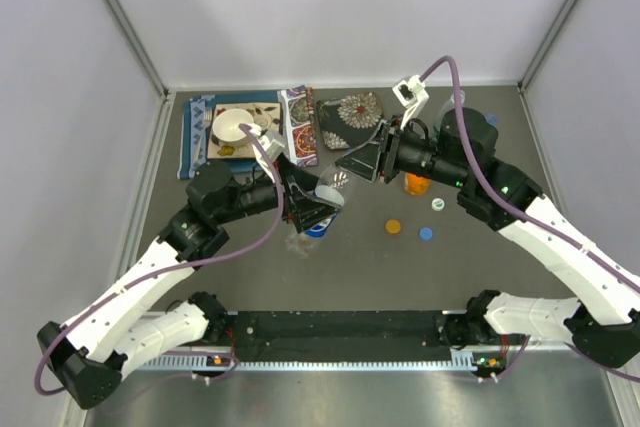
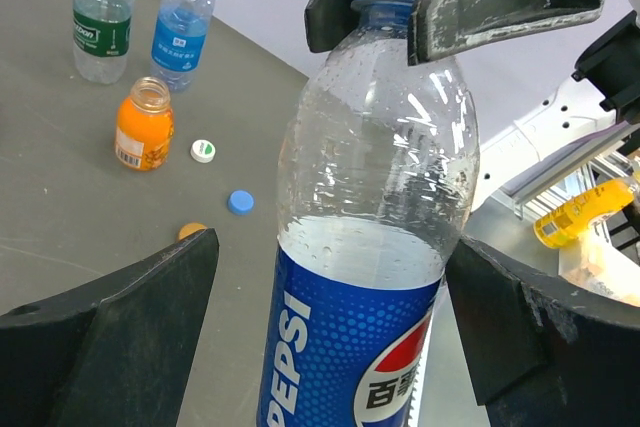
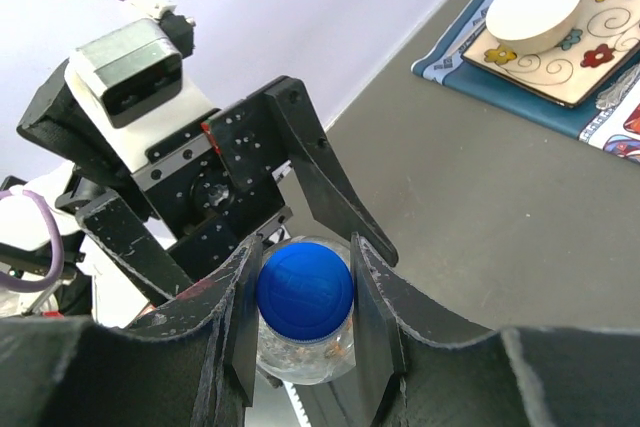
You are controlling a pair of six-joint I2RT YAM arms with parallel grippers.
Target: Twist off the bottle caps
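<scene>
A clear bottle with a blue and red Pepsi label [image 2: 370,247] leans between the fingers of my left gripper [image 2: 332,252]. That gripper is open, with a gap showing on the bottle's left side. My right gripper [image 3: 304,292] is shut on the bottle's blue cap [image 3: 304,289], one pad on each side. From above, this bottle [image 1: 322,217] lies tilted between the two grippers. Three more bottles stand further off: green-labelled [image 2: 102,17], blue-tinted [image 2: 183,22] with its cap on, and short orange [image 2: 143,125]. White [image 2: 204,151], blue [image 2: 240,202] and orange [image 2: 190,231] caps lie loose.
A placemat with a patterned plate and a white bowl [image 1: 232,125] sits at the back left. A patterned napkin [image 1: 298,127] and a dark square mat [image 1: 355,112] lie beside it. The loose caps [image 1: 426,234] lie mid-table, near the orange bottle [image 1: 416,184].
</scene>
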